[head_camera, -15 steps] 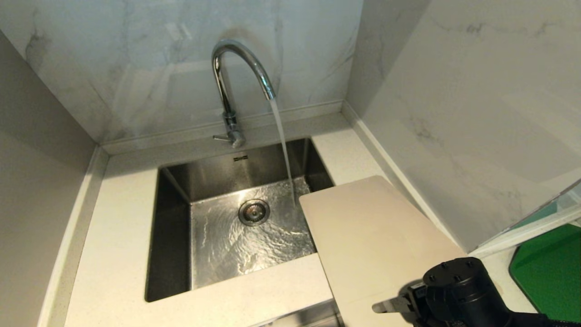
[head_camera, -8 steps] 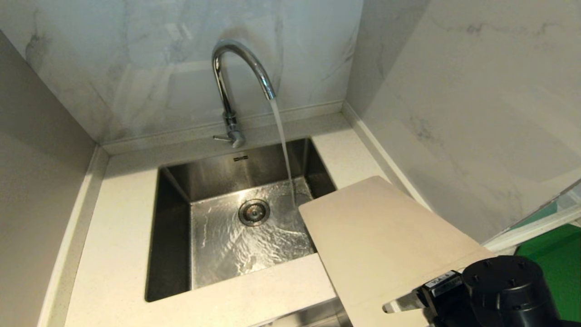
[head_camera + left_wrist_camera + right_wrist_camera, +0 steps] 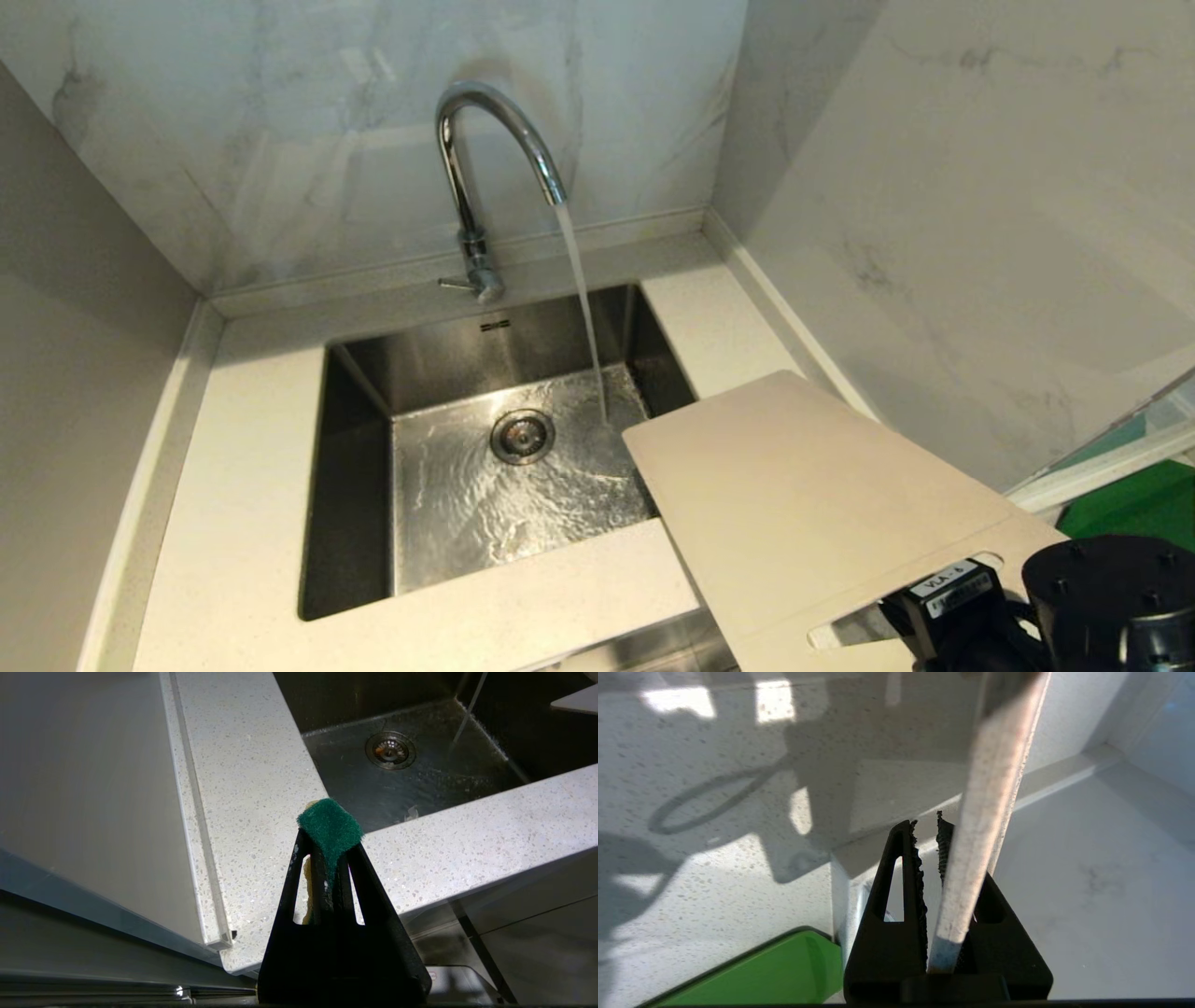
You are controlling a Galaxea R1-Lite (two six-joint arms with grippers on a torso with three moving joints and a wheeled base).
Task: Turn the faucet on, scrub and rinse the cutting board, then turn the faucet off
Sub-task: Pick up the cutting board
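**Operator:** Head view status. Where is the cutting board [image 3: 812, 504], and what has it?

**Technician:** The cutting board sits at roughly 4 o'clock from the sink [image 3: 359, 485] drain. It is lifted and tilted. Its far corner overhangs the basin and its slotted handle end is at the lower right edge. The right gripper [image 3: 930, 851] is clamped on that handle end; in the right wrist view the board's thin edge runs up between its jaws. The faucet [image 3: 485, 140] stands at 12 o'clock from the drain. It is running, and the stream lands just beside the board's far corner without touching it.

**Operator:** Left gripper?

**Technician:** The left gripper [image 3: 329, 835] is closed tight on a green scouring sponge [image 3: 331, 826]. It is parked above the countertop [image 3: 261, 788], at about 7 o'clock from the drain in the left wrist view.

**Operator:** Failure modes from here?

**Technician:** Three are likely.
1. Slip. The grip is near one short edge of a thin, wide board. Water on the board would make it slicker. Scrubbing pressure on the far end would lever it in the jaws and could twist it out.
2. Collision. The board's right edge is near the marble side wall [image 3: 980, 233], so swinging it further could strike the wall.
3. Splash. A steeply tilted board moved into the stream could deflect water onto the countertop.
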